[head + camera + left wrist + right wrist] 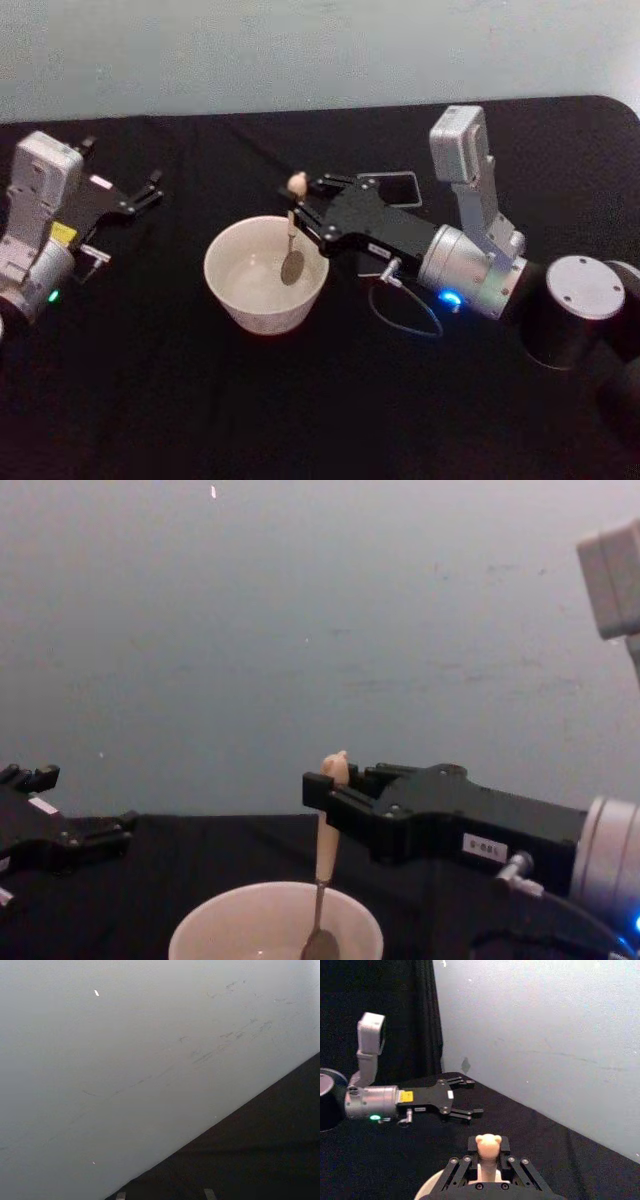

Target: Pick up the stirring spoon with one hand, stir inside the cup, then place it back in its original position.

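On black cloth point(150, 400), the stirring spoon point(326, 845) is pinched upright by the right gripper point(305, 210), its bowl hung inside the cup point(225, 290) just left; the left gripper point(150, 192) is parked spread, far left.

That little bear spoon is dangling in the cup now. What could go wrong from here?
The right gripper pinches the stirring spoon only high on its slim handle, just under the bear knob, so it might twist or slip while stirring. The spoon's bowl hangs inside the cup; a wide sweep could knock the wall and shove or tip it. The left gripper lies parked at the left, jaws open, so nothing steadies the cup.
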### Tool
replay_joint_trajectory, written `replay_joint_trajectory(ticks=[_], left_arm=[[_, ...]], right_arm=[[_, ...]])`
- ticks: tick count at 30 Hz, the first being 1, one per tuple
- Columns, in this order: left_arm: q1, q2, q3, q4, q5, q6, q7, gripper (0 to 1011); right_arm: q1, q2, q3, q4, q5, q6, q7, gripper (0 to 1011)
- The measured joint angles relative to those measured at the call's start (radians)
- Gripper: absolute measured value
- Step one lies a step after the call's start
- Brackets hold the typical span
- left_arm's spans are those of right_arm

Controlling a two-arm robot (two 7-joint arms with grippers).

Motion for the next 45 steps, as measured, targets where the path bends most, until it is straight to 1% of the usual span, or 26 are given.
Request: replay_joint_trajectory(ticks=[7, 12, 17, 19, 20, 24, 32, 39, 45], left_arm=[[0.0, 0.0, 0.0, 0.0, 0.0, 0.0, 0.0, 1001], [0.0, 0.0, 0.0, 0.0, 0.0, 0.0, 0.0, 1001], [0.0, 0.0, 0.0, 0.0, 0.0, 0.0, 0.0, 1001], [0.0, 0.0, 0.0, 0.0, 0.0, 0.0, 0.0, 1001], [0.0, 0.0, 0.0, 0.0, 0.0, 0.0, 0.0, 1001], [0.0, 0.0, 0.0, 0.0, 0.0, 0.0, 0.0, 1001], [0.0, 0.0, 0.0, 0.0, 0.0, 0.0, 0.0, 1001], [0.0, 0.0, 0.0, 0.0, 0.0, 0.0, 0.0, 1001], [0.0, 0.0, 0.0, 0.0, 0.0, 0.0, 0.0, 1001]], right_arm=[[-0.028, 0.028, -0.003, -0.054, 0.026, 0.003, 0.022, 228], [-0.035, 0.037, -0.014, -0.073, 0.035, 0.004, 0.032, 229], [-0.035, 0.038, -0.029, -0.078, 0.035, 0.004, 0.035, 228], [-0.03, 0.032, -0.041, -0.07, 0.028, 0.003, 0.03, 229], [-0.03, 0.032, -0.041, -0.07, 0.028, 0.003, 0.03, 228], [-0.016, 0.013, -0.053, -0.05, 0.015, 0.003, 0.018, 229], [0.018, -0.029, -0.062, -0.005, -0.004, -0.002, -0.004, 229], [0.044, -0.058, -0.06, 0.045, -0.027, -0.011, -0.025, 228], [0.052, -0.064, -0.045, 0.064, -0.038, -0.017, -0.034, 229]])
